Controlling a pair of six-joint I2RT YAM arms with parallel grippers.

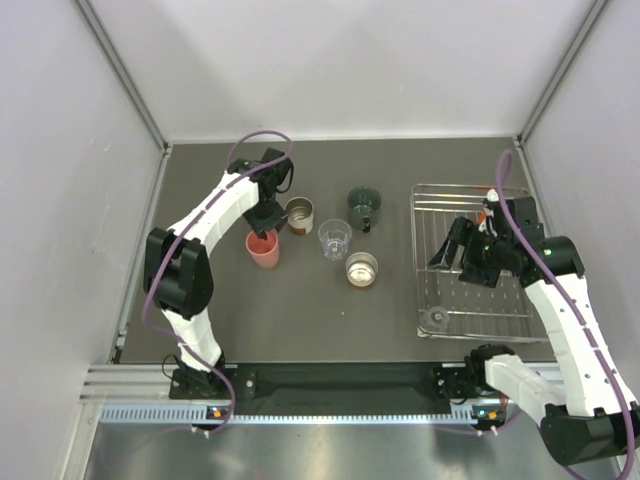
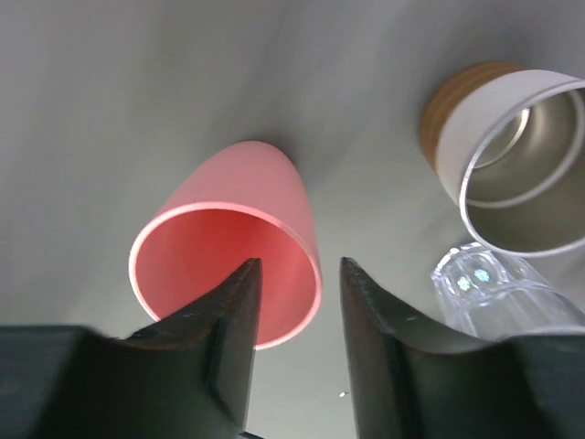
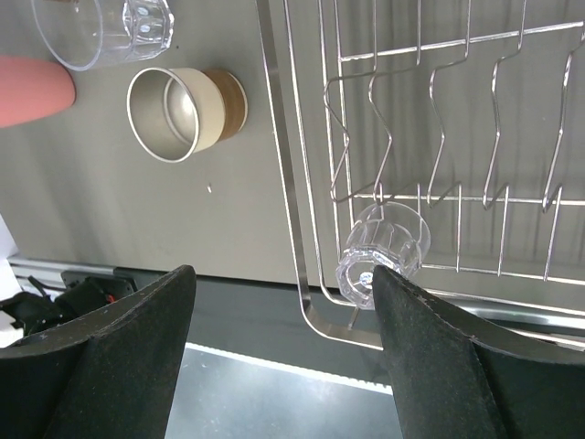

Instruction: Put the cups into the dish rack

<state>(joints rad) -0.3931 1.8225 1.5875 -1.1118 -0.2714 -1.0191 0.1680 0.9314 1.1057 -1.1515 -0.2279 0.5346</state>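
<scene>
Left wrist view: left gripper [image 2: 297, 265] released, jaws parted at near rim of pink cup [image 2: 228, 206], upright on table [image 1: 300, 310], well left of dish rack [image 1: 450, 186]. Step judged: grasp approach. Next: lower, clench on cup wall. Right gripper [image 3: 283, 271] released above dish rack; clear cup [image 3: 384, 249] in its near-left corner.

the dark grey surface [image 1: 300, 310] carries five cups in a loose cluster left of centre, and the rack [image 1: 418, 262] on the right. the pink cup [image 1: 263, 249] stands furthest left, mouth up, with a steel cup [image 1: 299, 214] just beyond it to the right. the green cup [image 1: 364, 205] stands further right at the back. the clear cup [image 1: 335, 238] sits in the middle, and a second steel cup [image 1: 362, 268] is nearest, between the clear cup and the rack.
</scene>
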